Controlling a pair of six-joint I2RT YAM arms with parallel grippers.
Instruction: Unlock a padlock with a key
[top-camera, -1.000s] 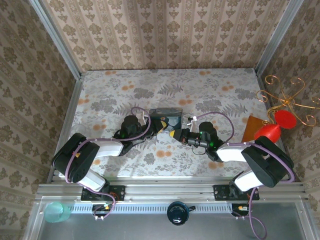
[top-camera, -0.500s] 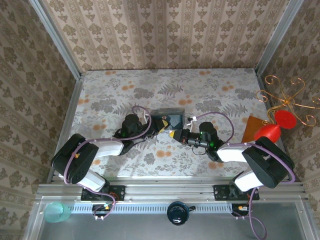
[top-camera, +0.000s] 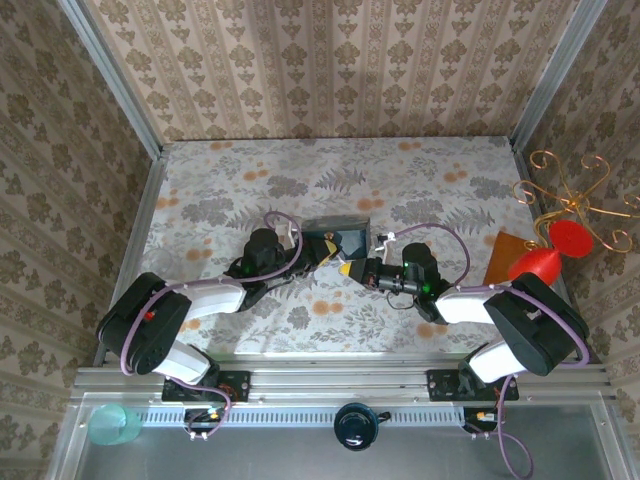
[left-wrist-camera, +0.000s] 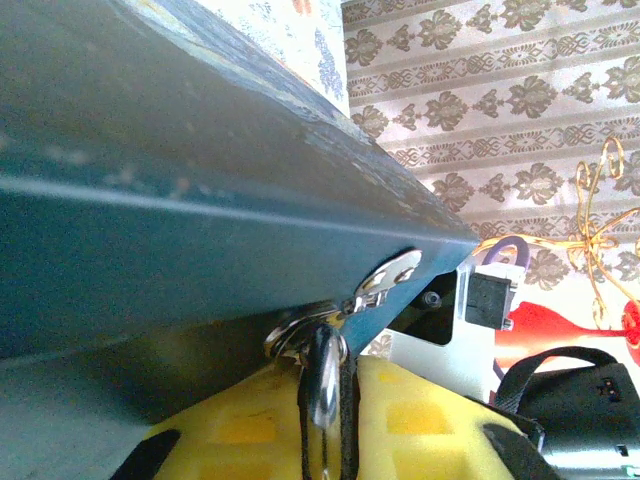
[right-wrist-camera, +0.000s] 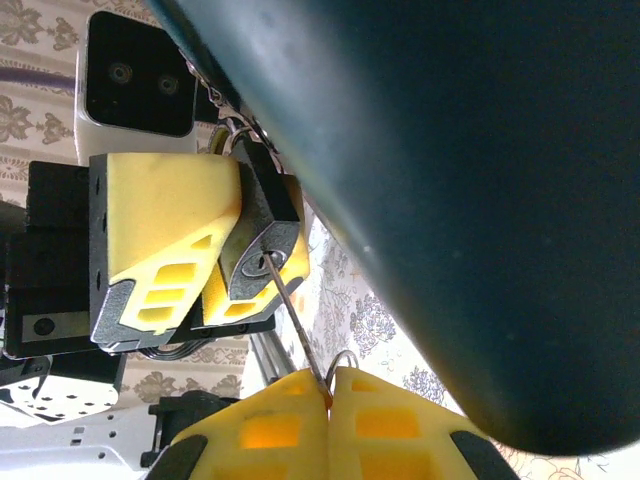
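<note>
A small dark padlock (right-wrist-camera: 256, 238) hangs by its shackle from the silver hasp (left-wrist-camera: 386, 281) of a blue tin (top-camera: 338, 230). My left gripper (left-wrist-camera: 343, 378) is shut on the padlock (left-wrist-camera: 322, 388), its yellow pads (right-wrist-camera: 165, 240) on both sides of the body. A thin metal key (right-wrist-camera: 296, 318) runs from the padlock's keyhole to my right gripper (right-wrist-camera: 328, 388), which is shut on the key's head. In the top view the left gripper (top-camera: 322, 250) and right gripper (top-camera: 347, 268) meet at the tin's front edge.
The tin sits mid-table on a floral cloth (top-camera: 440, 190). A gold wire stand with red ornaments (top-camera: 566, 228) and a brown board (top-camera: 503, 258) stand at the right edge. Patterned walls close three sides. A teal cup (top-camera: 108, 424) sits beyond the near rail.
Very little: the right wrist has shifted slightly to the right and the tin's front has tipped a bit. Both grips are unchanged.
</note>
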